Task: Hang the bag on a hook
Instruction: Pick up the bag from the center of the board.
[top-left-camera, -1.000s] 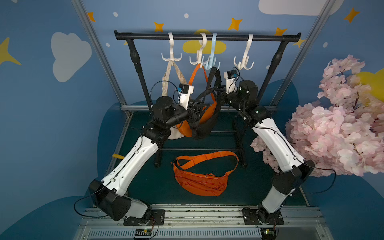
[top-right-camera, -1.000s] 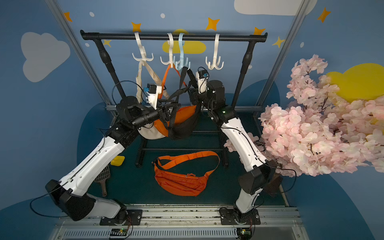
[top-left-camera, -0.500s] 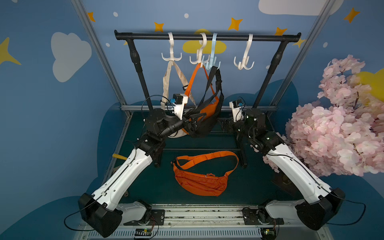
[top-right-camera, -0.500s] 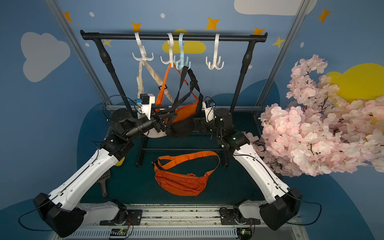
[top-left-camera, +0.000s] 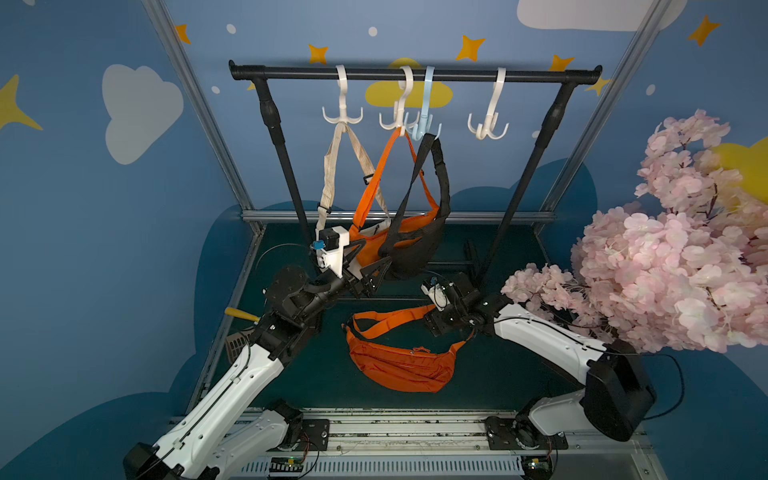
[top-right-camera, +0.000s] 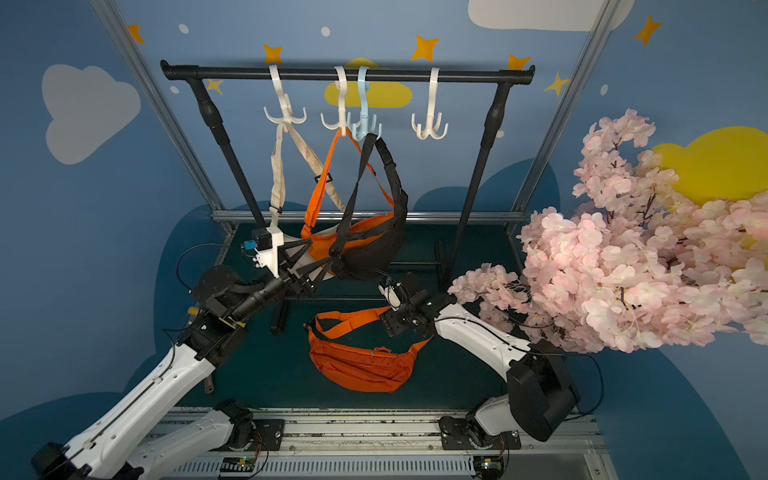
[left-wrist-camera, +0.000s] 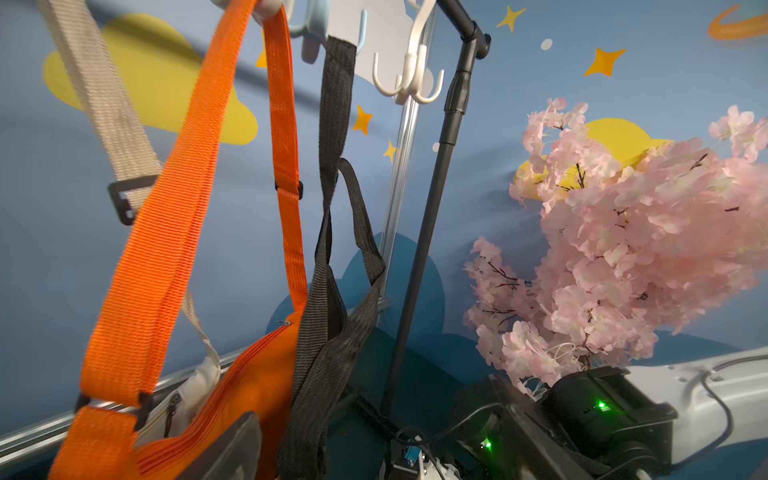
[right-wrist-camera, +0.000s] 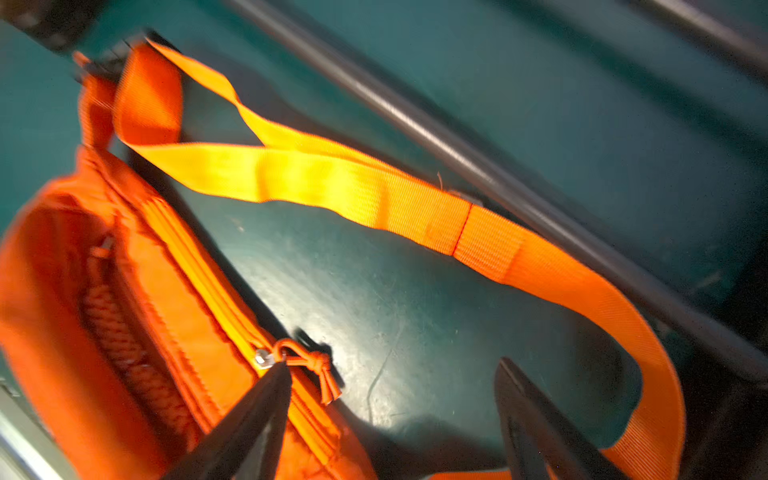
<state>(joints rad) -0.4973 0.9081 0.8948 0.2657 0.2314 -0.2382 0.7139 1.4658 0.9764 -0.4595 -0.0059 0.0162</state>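
1. Rack (top-left-camera: 291, 76): three bags hang on it already. The white hook (top-left-camera: 487, 124) toward the right end is bare, so that's my pick.
2. Bag (top-left-camera: 399, 365): the orange one, lying flat on the mat (top-left-camera: 498, 365) in front of the rack. It looks like thin nylon, so I'd guess light, floppy and a bit slick. Grabbing the body would just bunch it up.
3. Strap (right-wrist-camera: 374, 199): flat webbing, looped loosely on the mat. Best place to grip imo, mid-loop, so the pouch dangles level.
4. Right gripper (right-wrist-camera: 392, 363): just above the bag, jaws spread, holding nothing. Left gripper (top-left-camera: 376, 254): up by the black bag (top-left-camera: 411, 253), jaws look spread too, nothing clamped.
5. Zip pull (right-wrist-camera: 307, 361): tiny cord, might snag a finger.
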